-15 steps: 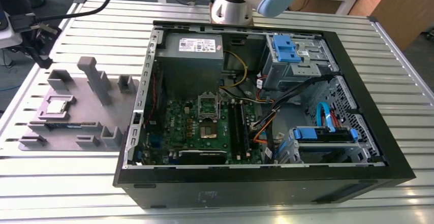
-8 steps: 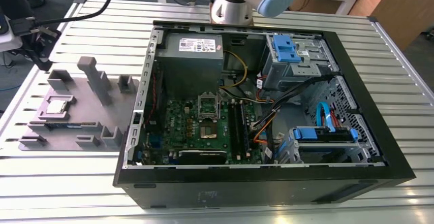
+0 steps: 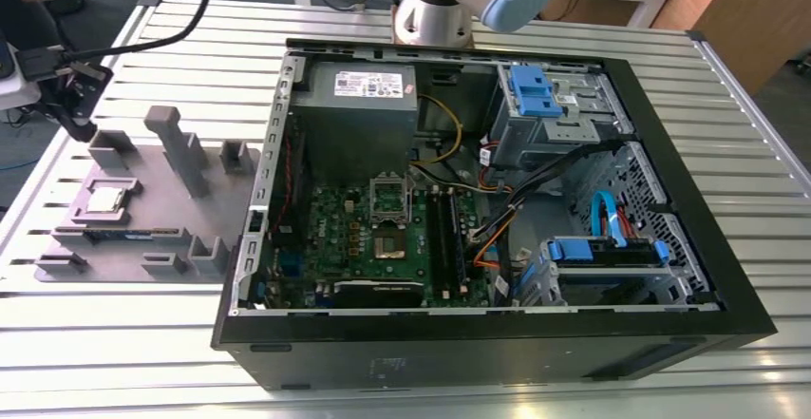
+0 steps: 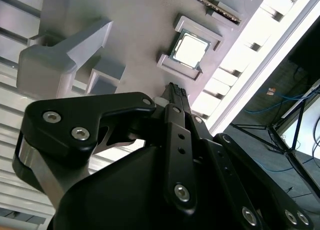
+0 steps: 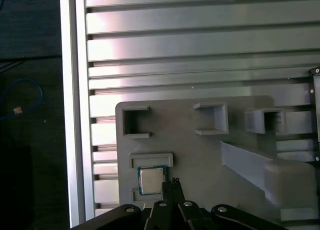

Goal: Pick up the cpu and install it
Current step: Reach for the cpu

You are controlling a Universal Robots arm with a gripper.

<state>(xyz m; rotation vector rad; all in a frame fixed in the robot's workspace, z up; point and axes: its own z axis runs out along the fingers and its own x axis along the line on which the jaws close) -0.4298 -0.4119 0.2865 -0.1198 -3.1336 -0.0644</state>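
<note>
Open room over cpu (image 5: 151, 180), tall posts (image 3: 178, 148) beside

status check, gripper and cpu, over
black gripper shut, empty, hovering over the flat grey plastic tray. small square silver-topped cpu sits in its tray pocket, not gripped. nothing covering it.

Even bright light; glare on table (image 5: 200, 40) slats.

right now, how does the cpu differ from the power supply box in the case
Size: the cpu is a small flat square, the power supply box a large block. Place: the cpu lies in a nest on the grey fixture plate outside the case; the power supply box is mounted inside the open case. Both show grey metal.
</note>
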